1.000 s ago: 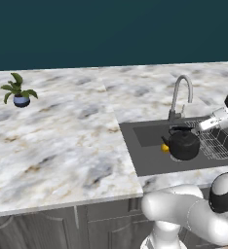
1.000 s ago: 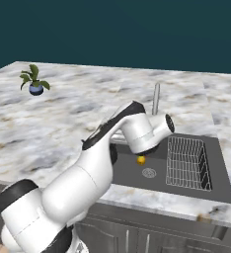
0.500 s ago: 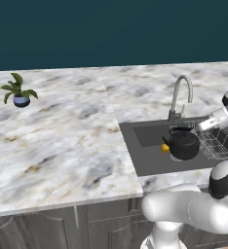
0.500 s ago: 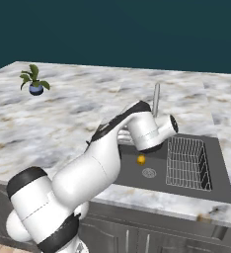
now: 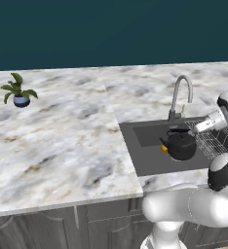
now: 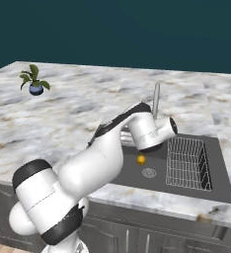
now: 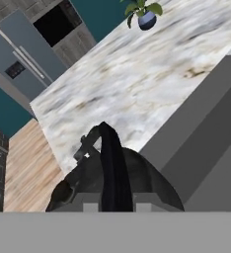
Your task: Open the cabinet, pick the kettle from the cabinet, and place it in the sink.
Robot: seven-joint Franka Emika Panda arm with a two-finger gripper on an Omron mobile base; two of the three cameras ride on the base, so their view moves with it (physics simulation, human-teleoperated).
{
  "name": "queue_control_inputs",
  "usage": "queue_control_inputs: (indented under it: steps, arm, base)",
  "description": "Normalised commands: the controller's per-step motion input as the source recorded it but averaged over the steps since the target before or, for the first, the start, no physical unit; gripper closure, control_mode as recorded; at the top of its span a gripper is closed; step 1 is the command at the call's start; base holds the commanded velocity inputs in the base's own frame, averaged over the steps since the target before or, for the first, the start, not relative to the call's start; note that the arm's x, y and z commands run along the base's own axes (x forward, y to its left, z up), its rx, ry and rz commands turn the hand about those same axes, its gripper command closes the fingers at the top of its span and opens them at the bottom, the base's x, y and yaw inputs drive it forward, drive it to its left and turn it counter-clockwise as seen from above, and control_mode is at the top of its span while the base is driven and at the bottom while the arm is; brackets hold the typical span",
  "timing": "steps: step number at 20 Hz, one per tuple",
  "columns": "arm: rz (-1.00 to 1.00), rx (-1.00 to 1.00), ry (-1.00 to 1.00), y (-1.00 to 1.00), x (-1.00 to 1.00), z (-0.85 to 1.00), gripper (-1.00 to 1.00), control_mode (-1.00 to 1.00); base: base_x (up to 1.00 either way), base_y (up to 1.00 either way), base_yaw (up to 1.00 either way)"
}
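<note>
Currently the kettle (image 5: 180, 145) is held upright in the air by the gripper, just at 9 o'clock of the wire dish rack (image 5: 211, 141) in the left base view. Its short spout points toward 9 o'clock in that view, away from the rack, so the spout-to-body axis runs roughly along the length of the basin. A small yellow object (image 6: 141, 159) lies on the sink floor beside the drain (image 6: 149, 172), seen in the right base view; in the left base view it shows just at the spout side of the kettle.

In the hand view the arched handle (image 7: 112, 170) of the kettle runs up the centre of the frame from 6 o'clock toward 12 o'clock, directly in line with the gripper (image 7: 115, 207). The gripper is clenched on the kettle handle, with the round black body spreading to both sides below it.

The gooseneck faucet (image 5: 180, 95) stands at the back rim of the sink, at 12 o'clock of the kettle in the left base view. The marble bench (image 5: 62, 141) surrounds the basin. A small potted plant (image 5: 19, 91) stands on the bench far toward 9 o'clock, well apart from the sink.
</note>
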Motion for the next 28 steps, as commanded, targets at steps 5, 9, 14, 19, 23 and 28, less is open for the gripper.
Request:
queue_control_inputs:
  steps: [5,9,14,19,23,28]
  arm:
    - [0.0,0.0,0.0,0.0,0.25,-0.14,1.0,-1.0]
    - [0.0,-0.01,0.0,0.01,0.28,-0.17,1.0,-1.0]
    - [0.0,-0.01,0.04,0.0,0.28,-0.23,1.0,-1.0]
    - [0.02,0.0,0.04,-0.09,0.19,-0.23,1.0,-1.0]
    - [0.04,0.0,0.01,-0.1,0.14,-0.23,1.0,-1.0]
    - [0.06,0.0,0.0,-0.13,0.11,-0.25,1.0,-1.0]
  base:
    - [0.0,0.0,0.0]
    - [0.0,0.0,0.0]
    - [0.0,0.0,0.0]
    - [0.0,0.0,0.0]
    - [0.0,0.0,0.0]
    - [0.0,0.0,0.0]
